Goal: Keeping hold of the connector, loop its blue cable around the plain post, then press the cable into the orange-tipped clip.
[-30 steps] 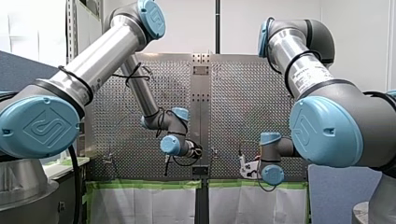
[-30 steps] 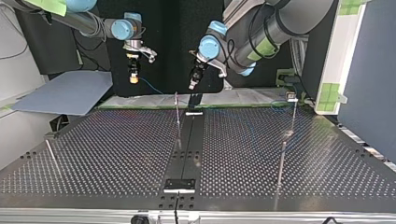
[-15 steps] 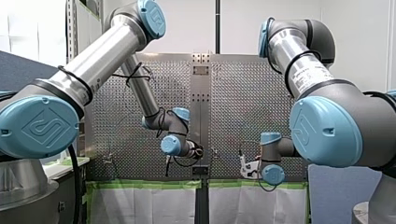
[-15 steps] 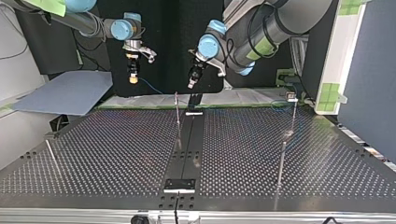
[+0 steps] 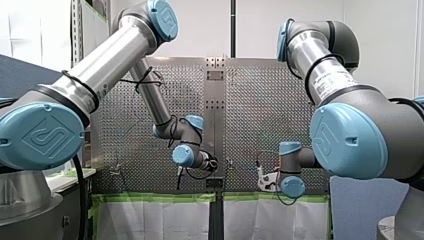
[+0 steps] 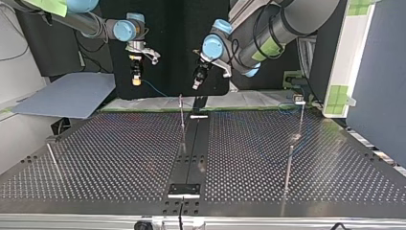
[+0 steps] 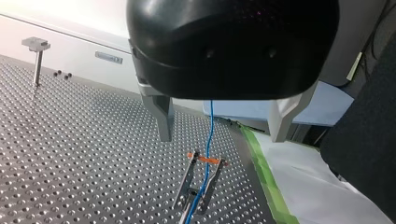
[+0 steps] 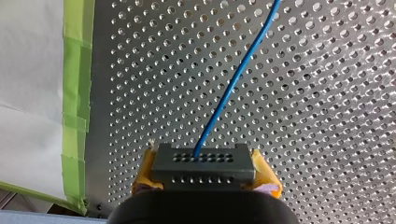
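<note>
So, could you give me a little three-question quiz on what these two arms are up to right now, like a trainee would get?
1. True or false: my left gripper is shut on the blue cable.
2. Which gripper holds the connector? A) my left B) my right C) neither
3. Fill in: in the left wrist view the cable runs down to a clip whose tips are ____.

Key:
1. False. Its fingers stand wide apart, clear of the cable.
2. B. My right gripper grips it between its yellow pads.
3. Orange.
</note>
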